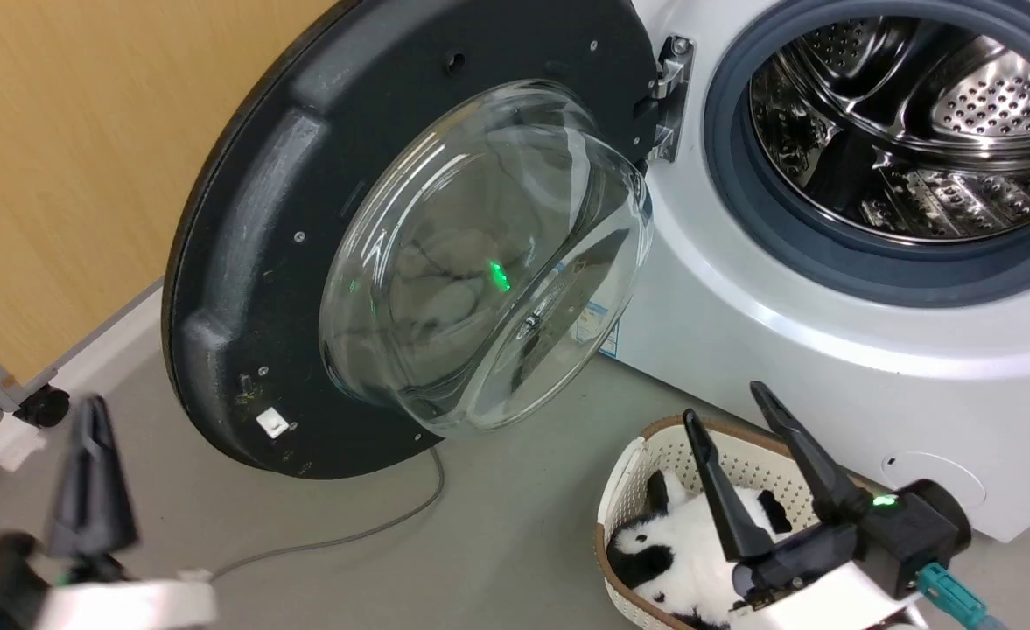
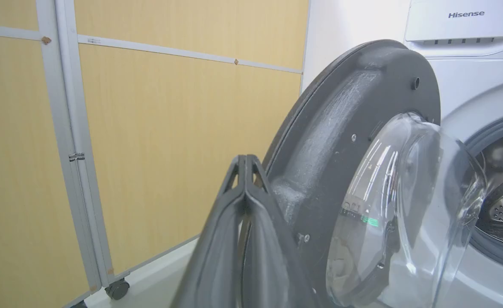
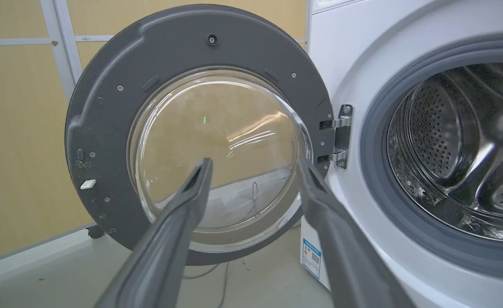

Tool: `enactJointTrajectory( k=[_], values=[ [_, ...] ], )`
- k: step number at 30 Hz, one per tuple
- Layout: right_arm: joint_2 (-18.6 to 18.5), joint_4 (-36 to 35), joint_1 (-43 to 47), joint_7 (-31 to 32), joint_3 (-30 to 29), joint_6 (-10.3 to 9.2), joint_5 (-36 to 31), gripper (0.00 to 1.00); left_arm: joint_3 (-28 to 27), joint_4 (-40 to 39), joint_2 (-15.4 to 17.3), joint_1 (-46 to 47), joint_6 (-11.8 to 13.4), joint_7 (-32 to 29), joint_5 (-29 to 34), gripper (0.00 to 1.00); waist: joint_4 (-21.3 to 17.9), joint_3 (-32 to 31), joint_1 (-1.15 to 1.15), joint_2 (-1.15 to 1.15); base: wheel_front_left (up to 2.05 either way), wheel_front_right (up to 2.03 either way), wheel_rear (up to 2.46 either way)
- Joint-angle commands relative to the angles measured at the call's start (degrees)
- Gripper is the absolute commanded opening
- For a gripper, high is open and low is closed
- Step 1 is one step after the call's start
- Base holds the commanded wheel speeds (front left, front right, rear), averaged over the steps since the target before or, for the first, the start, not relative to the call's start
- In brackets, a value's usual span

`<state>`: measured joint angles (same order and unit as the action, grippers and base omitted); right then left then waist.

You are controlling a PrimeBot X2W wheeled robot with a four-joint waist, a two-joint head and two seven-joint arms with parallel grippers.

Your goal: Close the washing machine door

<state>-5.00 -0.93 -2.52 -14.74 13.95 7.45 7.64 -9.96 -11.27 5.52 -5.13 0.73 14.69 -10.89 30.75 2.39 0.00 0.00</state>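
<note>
The washing machine is showing white around a grey gasket and hole-dotted steel drum, the washing machine door matte black, the basket cream.

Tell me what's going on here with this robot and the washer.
A two-armed robot faces a washing machine whose door stands wide open, swung out to the robot's left. The left gripper, fingers shut, is down by the door's outer edge; whether it touches is unclear. The right gripper is open and holds nothing, above a basket with a black-and-white plush toy on the floor. The door is not yet closed.
</note>
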Motion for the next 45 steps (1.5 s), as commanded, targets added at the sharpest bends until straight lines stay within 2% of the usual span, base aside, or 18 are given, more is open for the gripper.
enactJointTrajectory(
  k=[1, 3, 6, 12, 17, 20, 25, 29, 35, 41, 45],
  values=[
    [-0.41, -0.55, 0.63, -0.26, -0.34, 0.03, -0.47, 1.0, -1.12, 0.93, 1.86, 1.85, -1.37, 0.3, -0.52, 0.0, -0.11, 0.27, 0.0, 0.0, 0.0, 0.0, 0.0],
    [-0.48, -0.97, 1.06, -0.26, -0.98, 0.03, -0.75, 1.0, -2.79, 3.9, 4.69, 4.46, -3.8, 0.3, -2.15, 0.0, -0.2, 0.58, 0.0, 0.0, 0.0, 0.0, 0.0],
    [-0.48, -1.66, 1.85, -0.26, -1.99, 0.03, -1.16, 1.0, -4.79, 8.62, 8.82, 9.4, -5.94, -1.05, -6.34, 0.0, -0.32, 1.03, 0.0, 0.0, 0.0, 0.0, 0.0],
    [-0.33, -3.04, 3.58, -0.26, -3.71, 0.03, -1.94, 1.0, -8.78, 20.44, 14.51, 20.7, -7.63, -11.03, -21.02, 0.0, -0.5, 1.83, 0.0, 0.0, 0.0, 0.0, 0.0],
    [-0.18, -3.62, 3.93, -0.26, -3.61, 0.03, -2.25, 1.0, -11.91, 33.27, 14.54, 27.95, -8.0, -25.13, -38.42, 0.0, -1.79, 2.6, 0.0, 0.0, 0.0, 0.0, 0.0],
    [-0.16, -3.7, 3.85, -0.26, -3.51, 0.03, -2.28, 1.0, -13.28, 38.88, 14.6, 30.32, -7.43, -33.03, -45.05, 0.0, -2.38, 2.95, 0.0, 0.0, 0.0, 0.0, 0.0],
    [-0.33, -3.7, 3.66, -0.26, -3.22, 0.03, -2.29, 1.0, -15.52, 44.67, 13.35, 33.24, -6.01, -42.92, -53.84, 0.0, -2.94, 3.4, 0.0, 0.0, 0.0, 0.0, 0.0],
    [-0.33, -3.54, 3.43, -0.26, -3.1, 0.03, -2.21, 1.0, -15.48, 45.43, 12.68, 33.55, -6.39, -50.36, -58.53, 0.0, -3.3, 3.4, 0.0, 0.0, 0.0, 0.0, 0.0],
    [-0.05, -3.26, 3.47, -0.26, -3.13, 0.03, -2.1, 1.0, -14.0, 42.01, 12.16, 30.88, -7.28, -60.54, -63.29, 0.0, -3.59, 2.77, 0.0, 0.0, 0.0, 0.0, 0.0],
    [0.62, -2.96, 3.82, -0.26, -3.59, 0.03, -1.88, 1.0, -12.49, 35.29, 10.74, 25.63, -7.34, -70.81, -68.17, 0.0, -4.38, 1.47, 0.0, 0.0, 0.0, 0.0, 0.0],
    [1.24, -2.81, 3.99, -0.26, -5.06, 0.03, -2.26, 1.0, -11.06, 28.31, 8.55, 20.67, -5.98, -76.15, -70.73, 0.0, -5.56, 0.59, 0.0, 0.0, 0.0, 0.0, 0.0]
  ],
)
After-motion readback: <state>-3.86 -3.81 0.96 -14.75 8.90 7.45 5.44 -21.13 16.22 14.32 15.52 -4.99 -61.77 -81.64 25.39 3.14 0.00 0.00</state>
